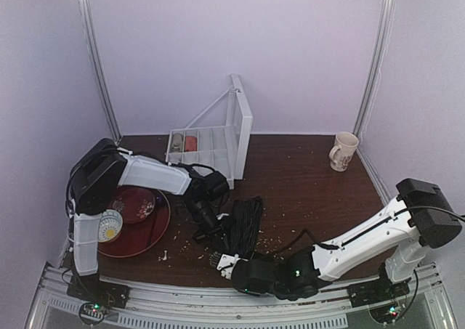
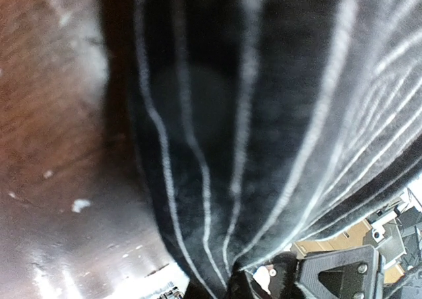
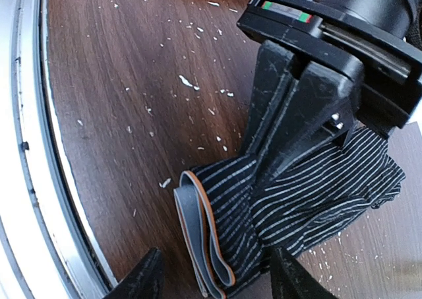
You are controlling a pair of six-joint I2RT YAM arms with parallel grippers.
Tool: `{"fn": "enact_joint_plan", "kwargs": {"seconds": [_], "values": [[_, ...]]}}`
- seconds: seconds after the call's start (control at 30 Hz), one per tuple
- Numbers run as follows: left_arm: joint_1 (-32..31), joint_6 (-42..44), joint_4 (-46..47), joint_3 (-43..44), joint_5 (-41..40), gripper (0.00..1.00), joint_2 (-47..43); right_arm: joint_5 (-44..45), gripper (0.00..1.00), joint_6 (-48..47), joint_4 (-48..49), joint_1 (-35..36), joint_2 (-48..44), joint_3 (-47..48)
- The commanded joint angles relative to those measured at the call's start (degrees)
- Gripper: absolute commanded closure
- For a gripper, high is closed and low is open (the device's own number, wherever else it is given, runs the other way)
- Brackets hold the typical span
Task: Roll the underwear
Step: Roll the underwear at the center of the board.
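Note:
The underwear (image 1: 243, 224) is a black pinstriped bundle, folded long and narrow, lying on the dark wood table in front of both arms. Its grey waistband with an orange edge (image 3: 198, 233) shows in the right wrist view. My left gripper (image 1: 207, 231) comes down on the bundle's left side, its fingers (image 3: 283, 127) shut together on the fabric. The striped cloth (image 2: 264, 114) fills the left wrist view. My right gripper (image 3: 216, 263) is open, with one finger on each side of the waistband end, close to the table's near edge (image 1: 221, 260).
A red plate (image 1: 138, 220) with a white cup (image 1: 109, 225) lies at the left. A clear compartment box with its lid raised (image 1: 207, 151) stands behind. A mug (image 1: 343, 151) stands at the back right. Pale crumbs dot the wood. The metal rail (image 3: 26, 147) runs along the near edge.

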Motion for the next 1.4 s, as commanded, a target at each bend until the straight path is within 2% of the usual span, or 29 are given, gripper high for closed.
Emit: {"fn": "enact_joint_plan", "kwargs": {"seconds": [0.0, 0.37, 0.83, 0.97, 1.03, 1.07, 1.37], "values": [[0.6, 0.8, 0.6, -0.7, 1.4, 1.0, 0.7, 3.3, 0.46, -1.8, 1.7, 0.3, 2.6, 2.7], [0.9, 0.0, 1.2, -0.9, 2.6, 1.0, 1.4, 3.2, 0.37, -3.0, 3.1, 0.3, 5.6, 3.7], [1.0, -0.3, 1.2, -0.9, 2.7, 1.0, 1.8, 6.5, 0.35, -2.1, 4.2, -0.3, 9.8, 3.7], [1.0, -0.3, 1.2, -1.0, 2.6, 1.0, 1.8, 6.4, 0.35, -1.2, 4.4, -0.4, 8.9, 3.3], [1.0, -0.3, 1.2, -1.1, 2.7, 1.0, 1.9, 6.6, 0.27, -0.5, 3.9, -0.3, 7.9, 3.1], [1.0, -0.3, 1.2, -1.1, 2.7, 1.0, 1.8, 6.7, 0.26, -0.2, 3.7, -0.3, 7.5, 2.9], [1.0, -0.4, 1.2, -0.7, 2.6, 1.0, 1.8, 10.0, 0.27, -1.8, 5.3, 0.2, 6.0, 1.5]]}}
